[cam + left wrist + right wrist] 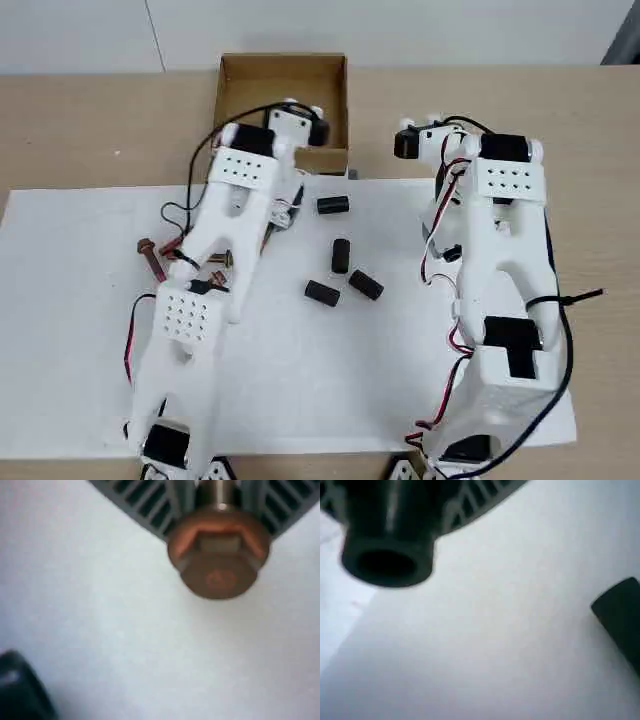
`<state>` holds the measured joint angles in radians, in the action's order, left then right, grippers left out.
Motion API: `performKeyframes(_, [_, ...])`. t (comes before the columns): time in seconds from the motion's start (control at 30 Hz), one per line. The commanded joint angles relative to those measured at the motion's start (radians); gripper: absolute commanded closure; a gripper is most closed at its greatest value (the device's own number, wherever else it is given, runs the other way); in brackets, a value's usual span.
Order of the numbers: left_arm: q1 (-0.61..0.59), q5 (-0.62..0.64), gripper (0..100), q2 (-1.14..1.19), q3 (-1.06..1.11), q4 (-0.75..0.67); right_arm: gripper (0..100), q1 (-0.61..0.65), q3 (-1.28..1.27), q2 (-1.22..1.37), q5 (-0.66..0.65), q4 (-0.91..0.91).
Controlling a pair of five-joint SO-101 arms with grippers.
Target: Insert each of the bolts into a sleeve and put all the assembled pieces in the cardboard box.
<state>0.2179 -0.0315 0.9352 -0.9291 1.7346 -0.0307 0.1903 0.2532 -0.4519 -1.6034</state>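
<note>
The bolt [218, 555], copper-coloured, is clamped by its shank in the left gripper [218, 494], with the jaws closed narrowly on it and its hex head facing the left wrist camera; it hangs above the white surface [80, 330] near the far edge. The sleeve [387, 560], black and tubular, is gripped in the right gripper [390, 507], whose jaws are closed on its body, with its open bore facing the right wrist camera. Four loose sleeves lie around the centre of the surface: one [333, 205] toward the far edge, one [341, 255] at the middle, and two [322, 293] [366, 284] just nearer, all apart from one another. Four loose bolts [152, 258] [220, 260] lie on the left part of the surface, around and partly under the left arm [235, 200]. The cardboard box [232, 95] stands open on the table [90, 120], with its near wall at the far edge of the surface. The right arm [500, 230] extends along the right edge of the surface.
</note>
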Motion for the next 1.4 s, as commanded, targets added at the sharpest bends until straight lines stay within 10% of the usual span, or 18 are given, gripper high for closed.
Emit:
performKeyframes(0.0, [0.009, 0.002, 99, -0.020, -0.042, 0.020, 98.8, -0.010, 0.005, -0.068, -0.020, 0.001])
performKeyframes(0.93, [-0.035, 0.084, 99, -0.832, 0.302, 0.018, 99.5, 0.061, -0.008, -0.532, 0.229, -0.119])
performKeyframes(1.37, [0.032, 0.091, 99, -1.428, 0.877, -0.032, 99.6, 0.065, -0.443, -0.984, 0.362, -0.028])
